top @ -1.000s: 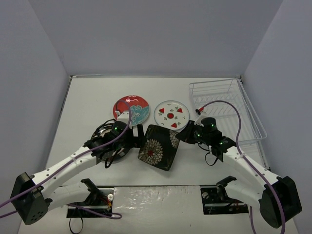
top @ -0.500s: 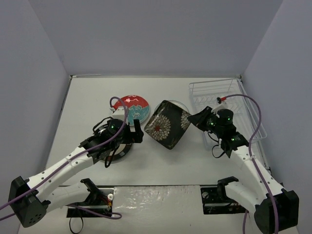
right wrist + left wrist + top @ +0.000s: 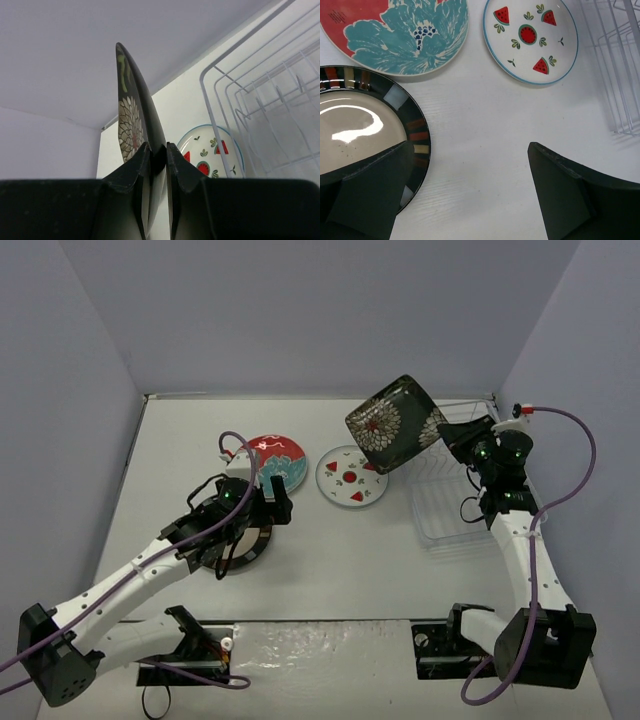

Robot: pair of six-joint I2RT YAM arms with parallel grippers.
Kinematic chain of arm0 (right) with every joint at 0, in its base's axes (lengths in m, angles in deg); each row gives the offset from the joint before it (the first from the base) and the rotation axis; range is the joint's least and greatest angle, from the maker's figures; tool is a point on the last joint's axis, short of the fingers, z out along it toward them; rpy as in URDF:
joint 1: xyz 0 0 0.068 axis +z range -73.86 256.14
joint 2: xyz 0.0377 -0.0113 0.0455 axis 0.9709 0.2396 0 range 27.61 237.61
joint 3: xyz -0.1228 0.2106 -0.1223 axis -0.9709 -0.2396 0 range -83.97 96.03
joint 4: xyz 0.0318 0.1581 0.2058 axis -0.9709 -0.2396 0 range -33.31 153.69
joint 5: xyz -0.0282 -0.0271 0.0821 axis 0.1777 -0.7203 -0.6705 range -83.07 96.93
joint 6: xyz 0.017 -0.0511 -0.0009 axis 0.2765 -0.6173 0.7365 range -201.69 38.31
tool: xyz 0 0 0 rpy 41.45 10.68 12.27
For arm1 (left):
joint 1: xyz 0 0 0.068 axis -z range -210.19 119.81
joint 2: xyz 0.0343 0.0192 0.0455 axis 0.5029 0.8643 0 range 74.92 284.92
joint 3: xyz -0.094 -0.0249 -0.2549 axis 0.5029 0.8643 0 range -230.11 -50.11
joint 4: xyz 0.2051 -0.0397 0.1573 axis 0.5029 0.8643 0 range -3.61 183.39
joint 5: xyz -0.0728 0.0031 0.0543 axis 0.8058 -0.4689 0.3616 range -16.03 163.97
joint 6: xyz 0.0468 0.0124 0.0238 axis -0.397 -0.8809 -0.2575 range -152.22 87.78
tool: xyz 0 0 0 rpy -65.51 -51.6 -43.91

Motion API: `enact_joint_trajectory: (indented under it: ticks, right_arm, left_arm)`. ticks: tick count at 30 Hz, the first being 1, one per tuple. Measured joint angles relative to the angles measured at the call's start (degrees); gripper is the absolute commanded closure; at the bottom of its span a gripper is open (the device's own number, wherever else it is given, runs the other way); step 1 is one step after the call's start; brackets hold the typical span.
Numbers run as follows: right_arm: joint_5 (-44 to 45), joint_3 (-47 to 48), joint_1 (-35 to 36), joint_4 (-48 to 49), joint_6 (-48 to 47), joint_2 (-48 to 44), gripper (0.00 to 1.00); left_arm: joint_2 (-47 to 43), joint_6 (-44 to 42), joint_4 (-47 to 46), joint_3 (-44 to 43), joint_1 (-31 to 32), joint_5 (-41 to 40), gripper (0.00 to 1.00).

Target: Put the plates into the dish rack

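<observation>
Four plates [image 3: 351,478], one rack [image 3: 445,515]: right jaws grip the square plate [image 3: 395,425], left jaws agape.

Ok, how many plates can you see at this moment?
4. The square black plate is gripped in the air by the right fingers; the floral plate and watermelon plate lie on the table; the black-rimmed plate lies partly under the open left fingers. No others show.

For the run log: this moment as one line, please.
right gripper: shut on square black plate, held aloft near dish rack | left gripper: open, above black-rimmed plate | floral plate, watermelon plate: on table
</observation>
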Motion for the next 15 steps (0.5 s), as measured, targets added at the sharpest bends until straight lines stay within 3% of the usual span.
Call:
enact_joint_trajectory:
  ticks: [5,10,15]
  right_arm:
    - [-2.12,-0.28,-0.11,-0.64,0.43,0.0,1.0]
    - [-3.64,-2.0,0.14,0.08,2.42,-2.84,1.0]
    - [-4.63,-3.14,0.24,0.62,3.95,-4.63,1.0]
  left_arm:
    - [5.04,2.64,-6.92,-1.61,-4.68,5.99,0.03]
    - [15.13,10.45,-27.47,-1.69,-11.22,19.49,0.03]
    - [26.33,17.52,-43.11,-1.76,-11.4,27.51,0.03]
